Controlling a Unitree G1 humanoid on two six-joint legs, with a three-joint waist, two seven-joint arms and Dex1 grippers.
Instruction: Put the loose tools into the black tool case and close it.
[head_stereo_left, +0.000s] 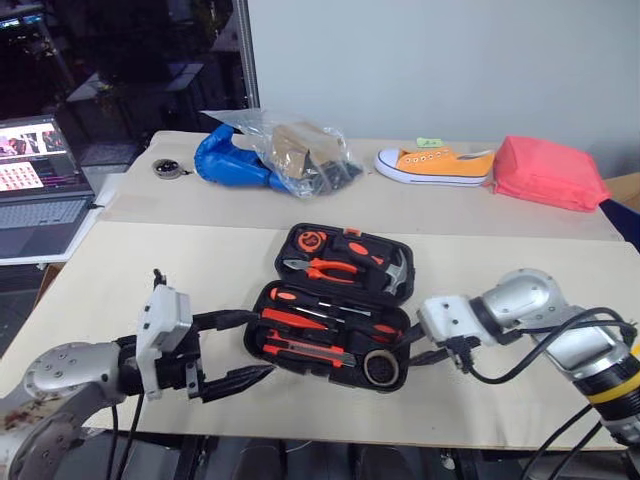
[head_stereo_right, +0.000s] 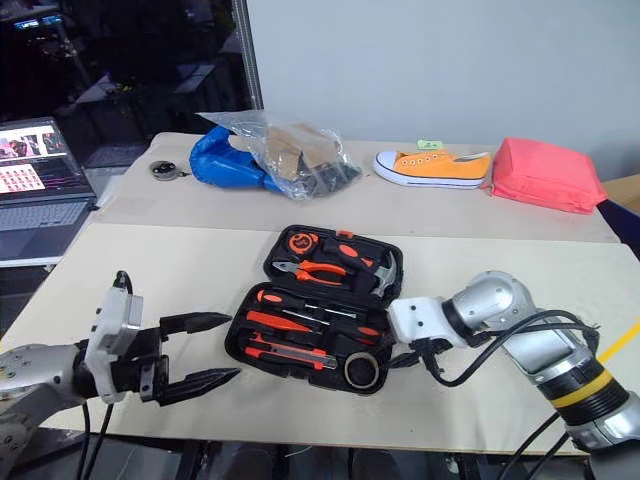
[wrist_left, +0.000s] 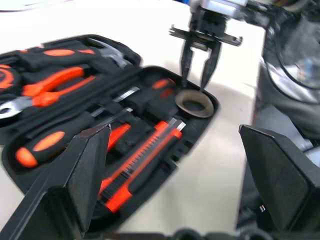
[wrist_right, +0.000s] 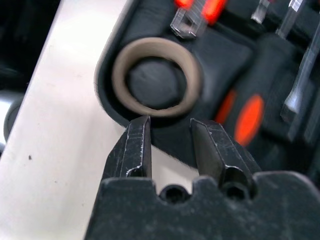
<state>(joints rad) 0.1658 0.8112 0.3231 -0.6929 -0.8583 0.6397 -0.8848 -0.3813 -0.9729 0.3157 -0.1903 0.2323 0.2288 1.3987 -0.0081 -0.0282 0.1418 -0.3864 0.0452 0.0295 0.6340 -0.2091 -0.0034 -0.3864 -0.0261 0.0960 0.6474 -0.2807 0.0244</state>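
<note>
My right gripper (wrist_right: 170, 145) hangs just over the near right corner of the open tool case (head_stereo_left: 262, 345), its two fingers a little apart with nothing between them. Right beneath their tips the greyish tape roll (wrist_right: 157, 75) lies flat in its round slot, and I cannot tell whether a tip touches its rim.

My left gripper (head_stereo_left: 232, 348) sits at the case's near left corner, fingers spread wide and empty, one finger reaching toward the case's left edge and the other held well above the table (head_stereo_left: 200, 270) just in front of it.

Between my two grippers the case lies open and flat. In the half nearer me I see the utility knife (wrist_left: 142, 165) along the front edge, the slim red tool (head_stereo_left: 295, 320) behind it, and two black-and-orange screwdrivers (head_stereo_left: 300, 298) further back. The far half holds the pliers (head_stereo_left: 325, 268), a hammer (head_stereo_left: 395, 270) and a small tape measure (head_stereo_left: 310, 240).

Well beyond the case lie a plastic bag (head_stereo_left: 290, 150), an orange shoe (head_stereo_left: 435, 165) and a pink pouch (head_stereo_left: 548, 172).
</note>
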